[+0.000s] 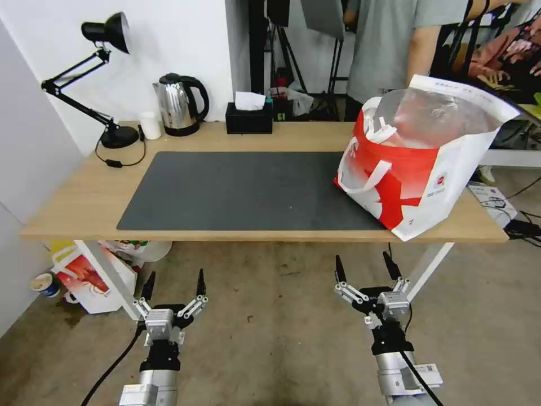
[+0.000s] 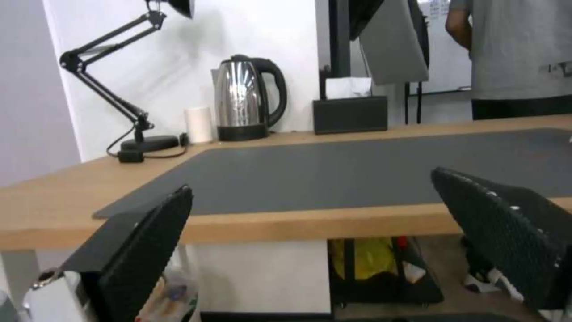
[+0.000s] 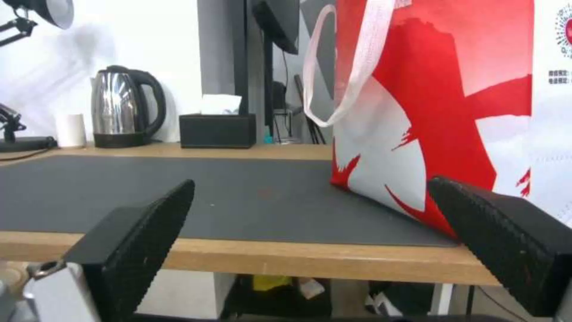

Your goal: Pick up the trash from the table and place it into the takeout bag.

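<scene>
The takeout bag (image 1: 417,169), white with a broad red pattern and a silver lining, stands open on the right end of the table (image 1: 84,192), partly on the dark grey mat (image 1: 242,192). One white strap hangs down its front. In the right wrist view the takeout bag (image 3: 441,112) rises close ahead. The trash shows in the bag's mouth. My left gripper (image 1: 176,273) (image 2: 311,181) hangs open below the table's front edge, left of centre. My right gripper (image 1: 362,255) (image 3: 312,181) is open too, low in front of the bag, with nothing between its fingers.
Along the table's back edge stand a black desk lamp (image 1: 107,84), a small white cup (image 1: 150,125), a steel kettle (image 1: 179,104) and a black tissue box (image 1: 248,117). A red-and-white carton (image 1: 93,279) sits on the floor under the left end. A person (image 1: 389,45) stands behind the table.
</scene>
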Available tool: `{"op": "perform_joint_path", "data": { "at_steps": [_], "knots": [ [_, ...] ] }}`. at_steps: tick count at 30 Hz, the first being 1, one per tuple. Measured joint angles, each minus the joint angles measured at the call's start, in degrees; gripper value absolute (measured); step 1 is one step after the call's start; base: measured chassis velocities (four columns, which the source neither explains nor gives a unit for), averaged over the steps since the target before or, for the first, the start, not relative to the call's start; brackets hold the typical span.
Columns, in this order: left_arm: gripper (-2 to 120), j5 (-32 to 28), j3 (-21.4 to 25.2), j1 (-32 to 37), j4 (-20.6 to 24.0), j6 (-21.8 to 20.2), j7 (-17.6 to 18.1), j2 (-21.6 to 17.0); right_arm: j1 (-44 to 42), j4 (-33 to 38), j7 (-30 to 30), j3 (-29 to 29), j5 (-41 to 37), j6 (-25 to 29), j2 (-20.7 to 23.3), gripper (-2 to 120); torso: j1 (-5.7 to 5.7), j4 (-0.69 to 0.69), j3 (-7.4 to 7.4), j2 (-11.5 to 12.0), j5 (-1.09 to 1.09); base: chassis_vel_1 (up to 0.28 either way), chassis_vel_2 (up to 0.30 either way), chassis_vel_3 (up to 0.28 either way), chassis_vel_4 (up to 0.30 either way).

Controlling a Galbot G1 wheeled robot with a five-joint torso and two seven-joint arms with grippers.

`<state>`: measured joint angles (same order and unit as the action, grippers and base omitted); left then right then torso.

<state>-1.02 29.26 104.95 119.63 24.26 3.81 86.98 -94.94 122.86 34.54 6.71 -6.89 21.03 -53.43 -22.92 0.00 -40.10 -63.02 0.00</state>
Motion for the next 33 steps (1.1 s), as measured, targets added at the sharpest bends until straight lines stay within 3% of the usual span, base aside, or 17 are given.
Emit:
{"op": "perform_joint_path", "data": {
  "at_steps": [15,27,33],
  "knots": [
    [100,-2.1,-0.5,-3.3,-1.4,-3.1,0.0,0.5,0.0,0.0,0.0,0.0,0.0,0.0,0.0,100,0.0,0.0,0.0,0.0,-0.01,0.0,0.0,0.0,0.0],
    [100,-6.3,2.0,-6.0,-1.3,-8.1,-1.5,-3.7,0.0,0.0,0.0,0.0,0.0,0.0,0.0,100,0.0,-0.01,0.0,0.0,-0.01,0.0,0.0,0.0,0.0],
    [100,-6.3,1.8,-5.5,-1.8,-8.7,-2.1,-3.4,0.0,0.0,0.0,0.0,0.0,0.0,0.0,100,0.0,0.0,0.0,0.0,-0.01,0.0,0.0,0.0,0.0]
  ]
}}
